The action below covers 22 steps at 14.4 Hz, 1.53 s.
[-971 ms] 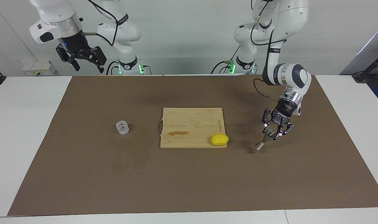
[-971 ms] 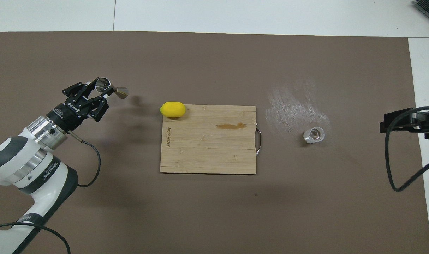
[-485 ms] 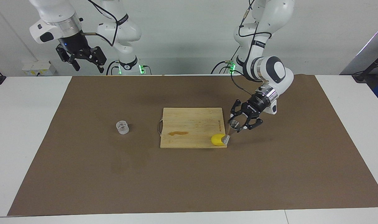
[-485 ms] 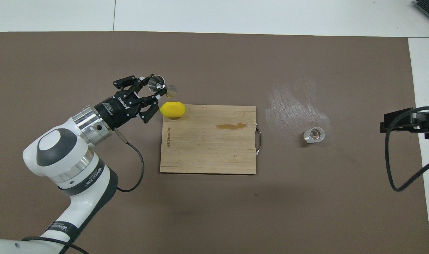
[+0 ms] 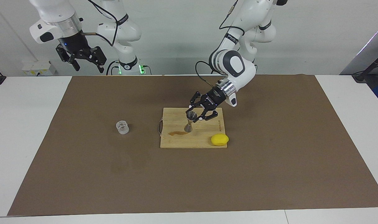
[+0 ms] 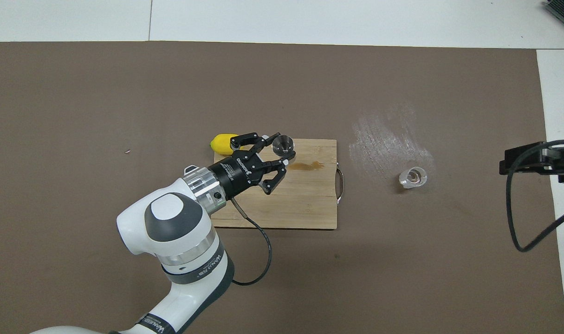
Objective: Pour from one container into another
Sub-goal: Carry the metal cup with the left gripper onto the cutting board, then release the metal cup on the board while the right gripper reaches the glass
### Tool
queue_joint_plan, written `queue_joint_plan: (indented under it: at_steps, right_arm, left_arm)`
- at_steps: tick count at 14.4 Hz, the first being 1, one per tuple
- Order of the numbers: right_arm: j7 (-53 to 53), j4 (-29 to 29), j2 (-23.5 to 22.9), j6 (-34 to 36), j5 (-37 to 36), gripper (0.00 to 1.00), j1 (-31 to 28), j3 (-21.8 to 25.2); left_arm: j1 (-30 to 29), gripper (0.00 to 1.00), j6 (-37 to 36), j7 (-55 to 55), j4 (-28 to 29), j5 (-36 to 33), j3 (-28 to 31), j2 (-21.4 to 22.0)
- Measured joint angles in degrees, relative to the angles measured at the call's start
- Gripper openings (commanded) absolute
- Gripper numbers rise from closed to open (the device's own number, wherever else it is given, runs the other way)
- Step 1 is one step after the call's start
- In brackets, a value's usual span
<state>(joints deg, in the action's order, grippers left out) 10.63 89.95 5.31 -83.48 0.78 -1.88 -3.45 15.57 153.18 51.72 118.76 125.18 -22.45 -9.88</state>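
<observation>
Left gripper (image 5: 195,115): it reaches out over the wooden cutting board (image 5: 207,137), jaws closed on the upper cone of the steel jigger (image 5: 190,122).
Steel jigger: upright or nearly so in the left gripper's grip, open mouth upward; in the overhead view the mouth (image 6: 283,144) shows as a round rim at the gripper's tips (image 6: 282,153). Its lower cone is well above the board, near the brown stain (image 5: 178,133).
Glass tumbler (image 5: 122,127): stands alone on the brown mat (image 5: 83,174), toward the right arm's end of the table, well apart from the board's handle edge. The overhead view shows it (image 6: 413,177) beside a pale smeared patch (image 6: 388,139) on the mat.
Cutting board: lies near the middle of the mat, its metal handle (image 5: 159,127) on the edge that faces the tumbler.
Brown stain: a short streak on the board, toward the board's edge farther from the robots and nearer the handle edge.
Lemon (image 5: 220,139): sits at the board's corner farther from the robots, on the left arm's end, partly overhanging the edge.
Right gripper (image 5: 85,59): waits high in the air above the mat's side edge at the right arm's end, jaws spread apart and holding nothing.
Table (image 5: 27,130): white, with the brown mat covering most of its top.
</observation>
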Motion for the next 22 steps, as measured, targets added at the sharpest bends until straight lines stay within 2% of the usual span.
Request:
queue_joint_plan:
  at_steps: [2,5,8,12,14,18,22]
  right_arm:
    - [0.0,0.0,0.0,-0.01,0.01,0.91,0.04,-0.02]
    - [1.77,0.06,-0.03,-0.01,0.01,0.91,0.07,-0.04]
    - [13.41,0.26,-0.69,0.02,0.25,0.91,0.08,-0.06]
    - [32.51,0.46,-3.24,0.02,4.5,0.92,-0.27,0.16]
    - [40.99,0.87,-4.4,-0.22,6.49,1.0,-0.73,0.21]
    - [55.96,6.32,-5.37,-6.22,13.65,1.0,-4.73,0.37]
    - [59.98,14.49,-6.98,-12.96,22.17,1.0,-10.63,0.57]
  left_arm:
    - [2.01,0.0,0.0,0.0,-1.3,0.07,0.07,-2.34]
    - [3.21,0.0,-0.01,-0.02,-4.58,0.07,0.16,-5.61]
    - [3.66,0.0,0.0,-1.14,-5.62,0.07,0.37,-7.55]
    - [3.67,0.0,0.0,-2.84,-5.65,0.04,0.46,-8.45]
    - [3.89,0.0,0.0,-3.22,-5.65,0.01,0.45,-8.66]
    - [4.46,0.0,0.01,-3.42,-5.65,-0.08,0.51,-8.83]
    - [4.46,0.0,0.06,-3.54,-5.63,-0.56,0.8,-9.2]
